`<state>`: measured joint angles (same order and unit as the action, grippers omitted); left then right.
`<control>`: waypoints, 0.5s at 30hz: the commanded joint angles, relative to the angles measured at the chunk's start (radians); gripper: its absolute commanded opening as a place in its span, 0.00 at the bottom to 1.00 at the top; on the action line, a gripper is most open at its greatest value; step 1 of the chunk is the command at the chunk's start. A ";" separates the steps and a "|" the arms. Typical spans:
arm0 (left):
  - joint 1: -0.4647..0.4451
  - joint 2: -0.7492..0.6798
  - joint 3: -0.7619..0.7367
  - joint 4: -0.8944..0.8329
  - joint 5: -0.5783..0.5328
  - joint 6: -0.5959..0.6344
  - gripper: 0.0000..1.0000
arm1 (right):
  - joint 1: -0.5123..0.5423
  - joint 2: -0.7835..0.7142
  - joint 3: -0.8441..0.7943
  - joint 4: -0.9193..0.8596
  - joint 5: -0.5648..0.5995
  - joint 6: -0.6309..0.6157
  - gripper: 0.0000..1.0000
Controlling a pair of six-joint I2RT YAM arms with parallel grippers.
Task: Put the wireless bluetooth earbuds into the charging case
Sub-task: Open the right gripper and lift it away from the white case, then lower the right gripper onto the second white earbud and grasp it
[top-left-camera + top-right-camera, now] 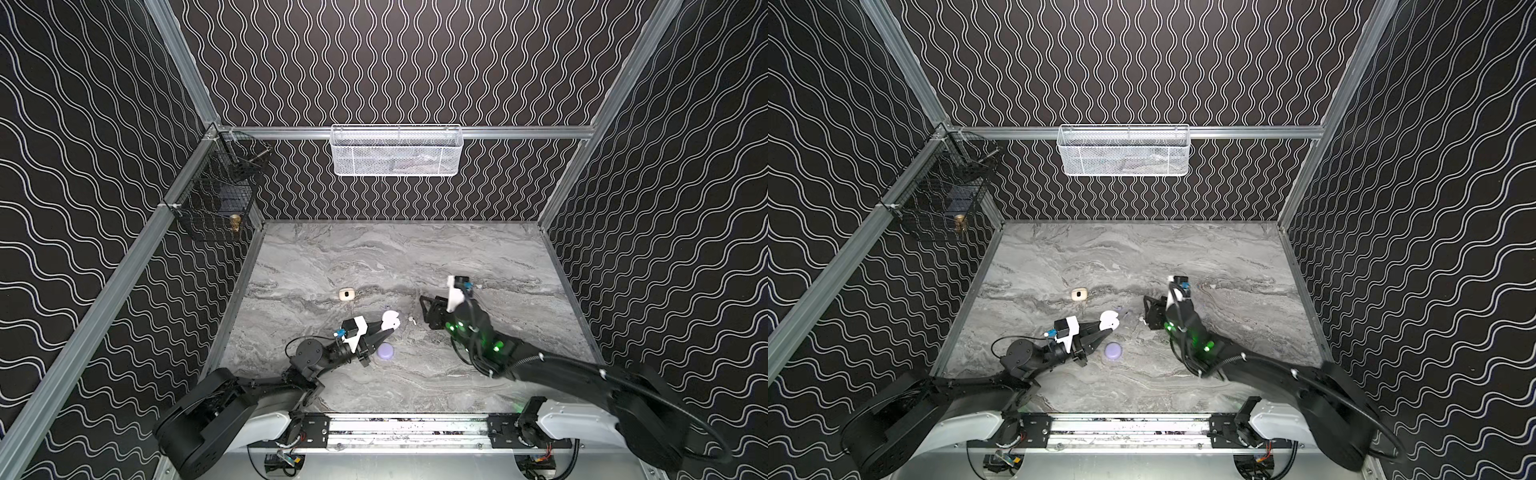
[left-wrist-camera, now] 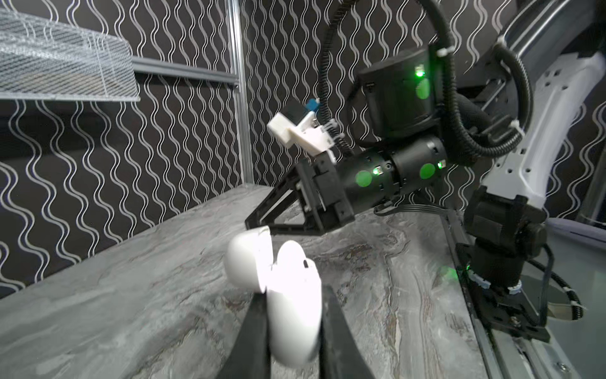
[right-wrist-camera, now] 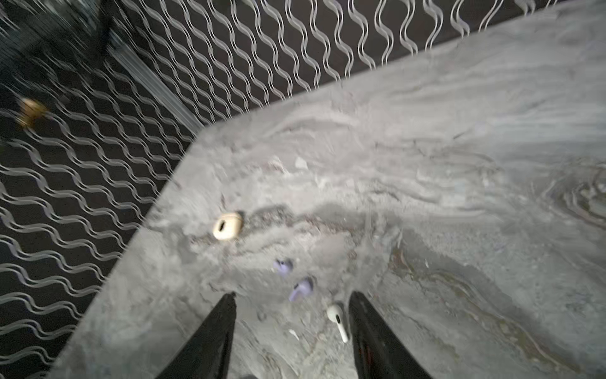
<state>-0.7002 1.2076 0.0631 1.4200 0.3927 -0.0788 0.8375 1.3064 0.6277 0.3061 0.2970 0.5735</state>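
a white earbud (image 3: 337, 320) is lying on its side on the grey marbled table (image 1: 457, 257), about midway between the left and right edges, with a pale lavender earbud (image 3: 301, 288) and a second lavender earbud (image 3: 283, 265) lying loose just beside it. the right gripper (image 3: 293, 294) is hanging over them with its jaws standing apart and gripping nothing, the white earbud sitting just inside one finger. the left gripper (image 1: 384, 331) is clamping the white charging case (image 2: 288, 295), its lid standing open, while a closed lavender case (image 1: 385, 352) is resting nearer the front edge and a cream case (image 1: 346, 294) is sitting farther back.
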 commanded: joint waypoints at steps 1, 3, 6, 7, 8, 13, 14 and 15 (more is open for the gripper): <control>0.002 0.027 0.001 0.055 -0.058 0.016 0.00 | -0.014 0.167 0.164 -0.334 -0.112 -0.045 0.53; 0.003 0.023 0.001 0.032 -0.089 0.017 0.00 | -0.018 0.267 0.251 -0.405 -0.138 -0.078 0.53; 0.003 -0.024 0.000 -0.051 -0.159 0.029 0.00 | -0.021 0.375 0.361 -0.507 -0.147 -0.128 0.53; 0.004 -0.050 -0.003 -0.086 -0.193 0.030 0.00 | -0.023 0.406 0.406 -0.549 -0.138 -0.142 0.53; 0.003 -0.077 -0.004 -0.123 -0.221 0.030 0.00 | -0.023 0.431 0.439 -0.587 -0.124 -0.152 0.53; 0.004 -0.226 -0.007 -0.278 -0.275 0.044 0.00 | -0.025 0.521 0.546 -0.715 -0.078 -0.170 0.51; 0.004 -0.251 -0.002 -0.313 -0.274 0.049 0.00 | -0.025 0.531 0.557 -0.729 -0.082 -0.177 0.51; 0.004 -0.272 0.002 -0.337 -0.279 0.054 0.00 | -0.024 0.543 0.570 -0.744 -0.087 -0.181 0.51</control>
<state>-0.6956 0.9749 0.0536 1.1873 0.1543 -0.0494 0.8124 1.8275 1.1694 -0.3180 0.1955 0.4232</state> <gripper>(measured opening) 0.188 0.508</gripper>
